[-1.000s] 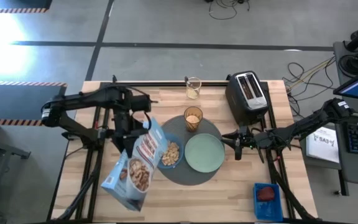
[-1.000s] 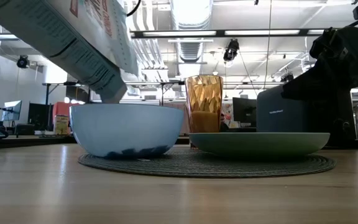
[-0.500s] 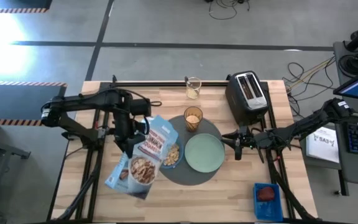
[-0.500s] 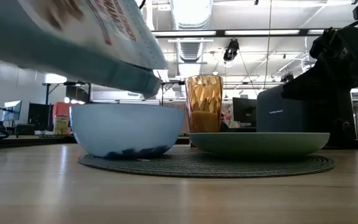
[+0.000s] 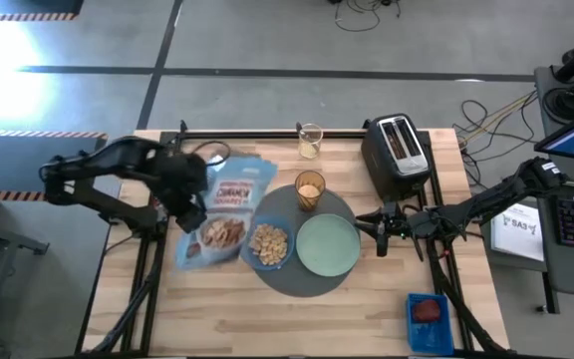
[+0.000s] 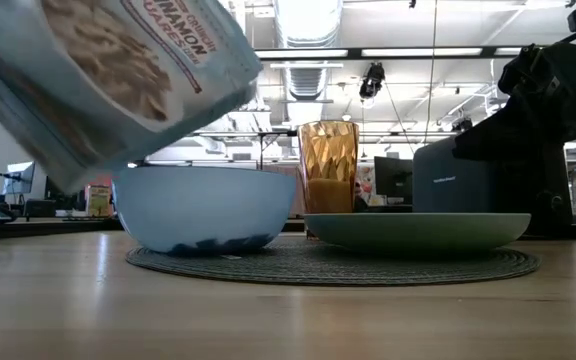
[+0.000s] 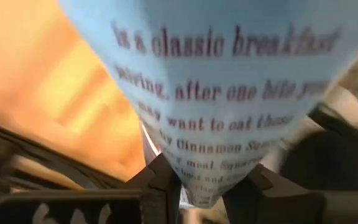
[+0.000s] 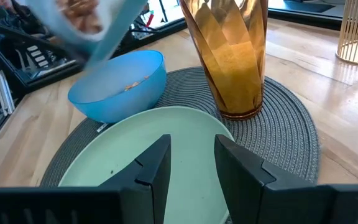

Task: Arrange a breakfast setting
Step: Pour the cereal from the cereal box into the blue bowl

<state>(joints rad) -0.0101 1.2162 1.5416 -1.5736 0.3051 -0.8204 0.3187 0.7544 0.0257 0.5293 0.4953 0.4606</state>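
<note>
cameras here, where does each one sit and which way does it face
High: overhead, looking straight down; both arms, round mat.
Low: table height, level across; blue bowl, right arm.
Left wrist: on left arm; left end effector pinching cereal bag.
Right wrist: on right arm; right end effector over green plate.
Shared: low and right wrist both show amber glass.

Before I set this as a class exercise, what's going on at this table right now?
The left gripper is shut on a blue cereal bag and holds it in the air beside the blue bowl, which has cereal in it. The bowl, a pale green plate and a glass of orange drink sit on a round grey mat. The right gripper waits at the plate's edge, holding nothing.
</note>
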